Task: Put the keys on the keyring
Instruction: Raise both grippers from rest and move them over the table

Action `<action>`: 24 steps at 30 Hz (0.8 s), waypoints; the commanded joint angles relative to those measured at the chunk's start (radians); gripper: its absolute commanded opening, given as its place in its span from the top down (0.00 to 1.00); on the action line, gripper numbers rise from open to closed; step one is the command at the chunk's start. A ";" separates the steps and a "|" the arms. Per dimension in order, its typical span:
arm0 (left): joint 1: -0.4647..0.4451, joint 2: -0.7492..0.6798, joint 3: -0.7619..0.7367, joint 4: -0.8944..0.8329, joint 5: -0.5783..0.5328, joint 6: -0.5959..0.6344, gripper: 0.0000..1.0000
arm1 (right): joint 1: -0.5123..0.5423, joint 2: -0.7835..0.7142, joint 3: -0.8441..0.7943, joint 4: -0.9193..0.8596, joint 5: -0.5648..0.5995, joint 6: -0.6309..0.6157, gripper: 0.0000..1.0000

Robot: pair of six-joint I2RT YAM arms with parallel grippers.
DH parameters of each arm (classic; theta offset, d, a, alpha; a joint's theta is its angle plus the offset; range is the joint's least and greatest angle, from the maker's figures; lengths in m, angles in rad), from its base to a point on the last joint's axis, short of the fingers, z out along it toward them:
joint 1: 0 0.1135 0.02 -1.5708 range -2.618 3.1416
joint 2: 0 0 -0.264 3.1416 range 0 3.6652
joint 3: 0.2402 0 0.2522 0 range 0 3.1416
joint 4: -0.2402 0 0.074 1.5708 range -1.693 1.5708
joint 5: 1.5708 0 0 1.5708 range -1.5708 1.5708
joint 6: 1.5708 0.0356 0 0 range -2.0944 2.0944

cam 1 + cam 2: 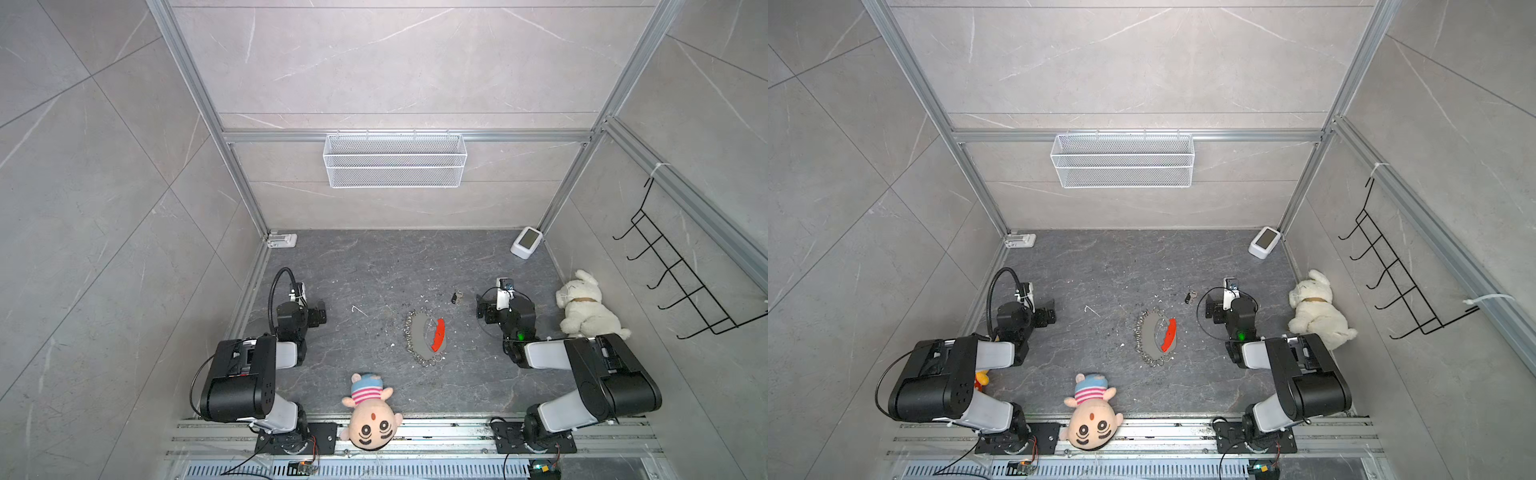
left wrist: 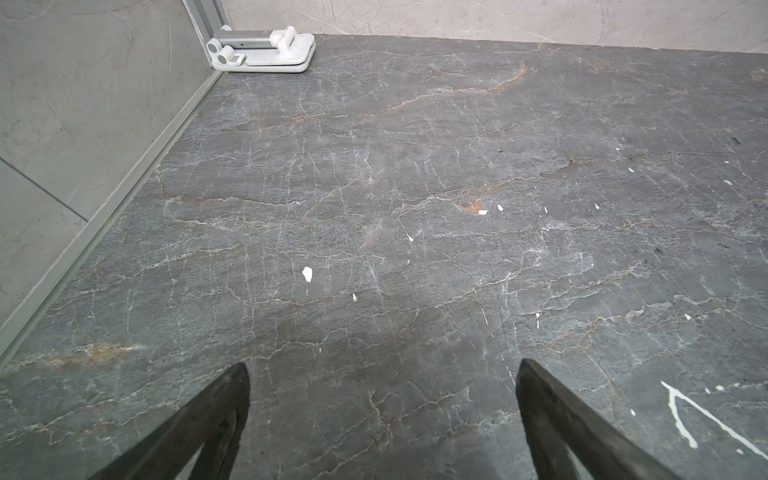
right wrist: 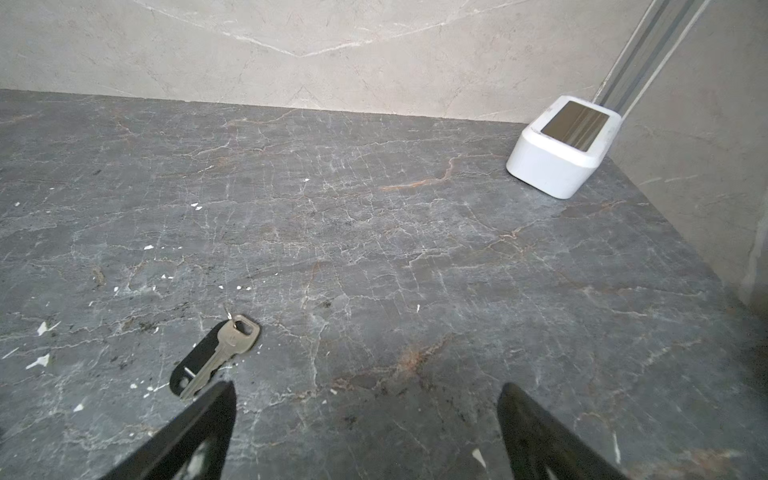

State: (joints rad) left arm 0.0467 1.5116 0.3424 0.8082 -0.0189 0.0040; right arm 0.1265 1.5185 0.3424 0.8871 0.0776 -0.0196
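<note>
The keys (image 1: 456, 297) (image 1: 1190, 296), a silver key on a black tag, lie flat on the dark stone table right of centre. In the right wrist view the keys (image 3: 216, 357) sit just ahead of one fingertip, outside the gap. My right gripper (image 3: 365, 388) is open and holds nothing. The keyring (image 1: 409, 336) (image 1: 1137, 336), an oval loop of small silver rings with a red segment (image 1: 438, 334), lies nearer the front, between the arms. My left gripper (image 2: 382, 363) hovers open over bare table, far to the left of both.
A thin white bent wire (image 1: 358, 309) (image 2: 685, 415) lies beside the left gripper. A baby-head plush (image 1: 370, 415) rests at the front edge, a white plush dog (image 1: 582, 307) by the right wall. A white box (image 3: 561, 153) and a folded stand (image 2: 262, 50) occupy the back corners.
</note>
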 commanded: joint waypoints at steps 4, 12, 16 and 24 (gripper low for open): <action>0.007 -0.012 0.024 0.027 0.015 0.005 0.00 | -0.003 0.000 0.015 -0.004 -0.007 -0.007 0.01; 0.008 -0.013 0.024 0.025 0.014 0.005 0.00 | -0.004 0.000 0.017 -0.004 -0.008 -0.007 0.01; 0.009 -0.013 0.024 0.025 0.016 0.005 0.00 | -0.004 0.000 0.016 -0.005 -0.009 -0.006 0.01; 0.014 -0.014 0.027 0.021 0.022 0.002 0.00 | -0.005 0.000 0.015 -0.005 -0.009 -0.006 0.01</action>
State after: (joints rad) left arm 0.0532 1.5116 0.3424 0.8078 -0.0154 0.0040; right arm 0.1257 1.5185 0.3424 0.8871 0.0772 -0.0196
